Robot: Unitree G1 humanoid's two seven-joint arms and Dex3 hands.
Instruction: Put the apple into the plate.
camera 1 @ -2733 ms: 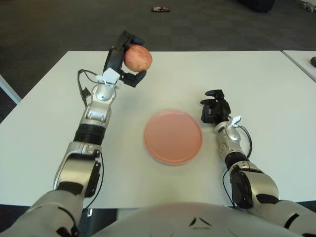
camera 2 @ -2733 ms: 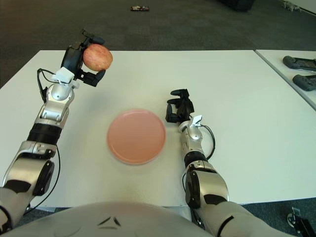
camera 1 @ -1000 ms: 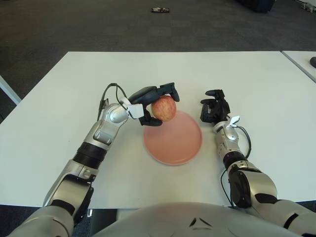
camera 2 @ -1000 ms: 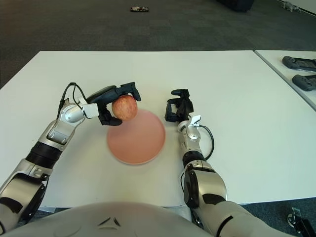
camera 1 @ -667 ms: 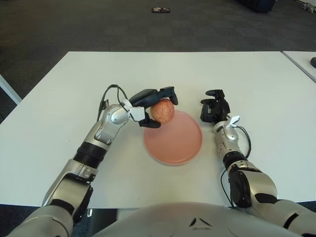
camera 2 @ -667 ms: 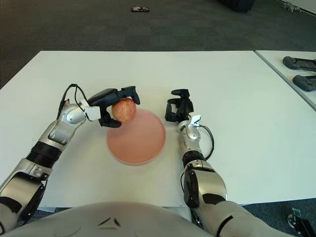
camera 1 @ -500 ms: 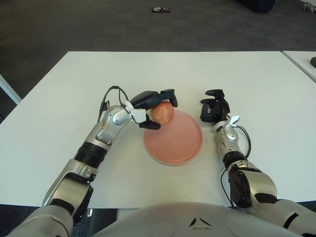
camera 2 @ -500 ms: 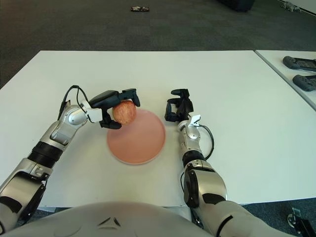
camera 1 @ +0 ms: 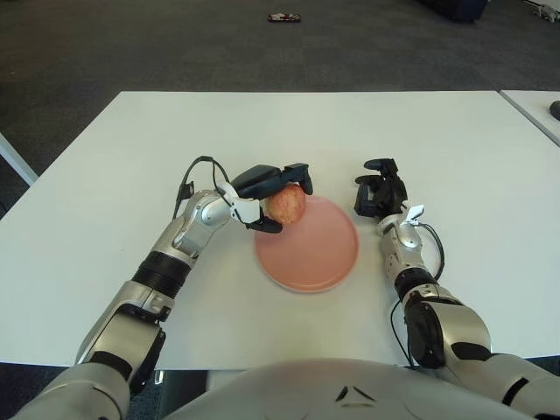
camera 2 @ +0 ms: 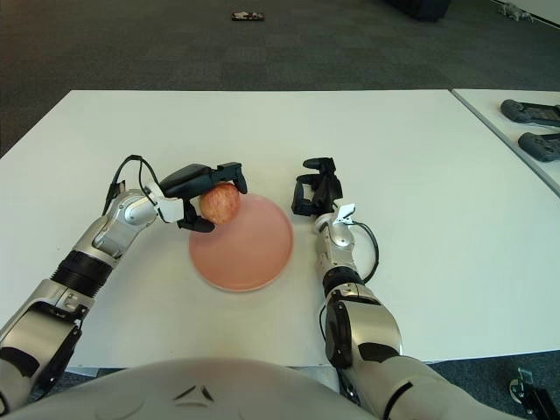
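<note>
A: Position of the apple [camera 1: 285, 203]?

B: At the far-left edge of the pink plate [camera 1: 317, 254], low over the rim or resting on it; contact can't be told. Red-yellow skin, facing the camera.

A: Left hand [camera 1: 262, 194]?

B: Reaching in from the left, level with the plate's far-left side. Fingers [camera 1: 291, 171] wrapped around the apple: one dark finger arched over the top, another under its near-left side. It grips the fruit. A thin black cable loops off the wrist behind it.

A: Right hand [camera 1: 378, 192]?

B: Parked on the table [camera 1: 114, 184] just beside the plate's right rim, apart from it. Fingers curled inward, holding nothing. White tag and a black cable at the wrist.

A: Anything in the way on the plate?

B: Plate surface is bare pink, flat, round. Only the apple and the left fingers overlap its far-left edge.

A: Surroundings?

B: White table, dark carpet beyond. A small dark object [camera 1: 284, 16] lies on the floor well past the far edge. A second white table sits at the right, separated by a narrow gap; two dark handheld devices [camera 2: 532, 127] lie on it, well apart from the plate. Robot's grey torso fills the bottom edge.
</note>
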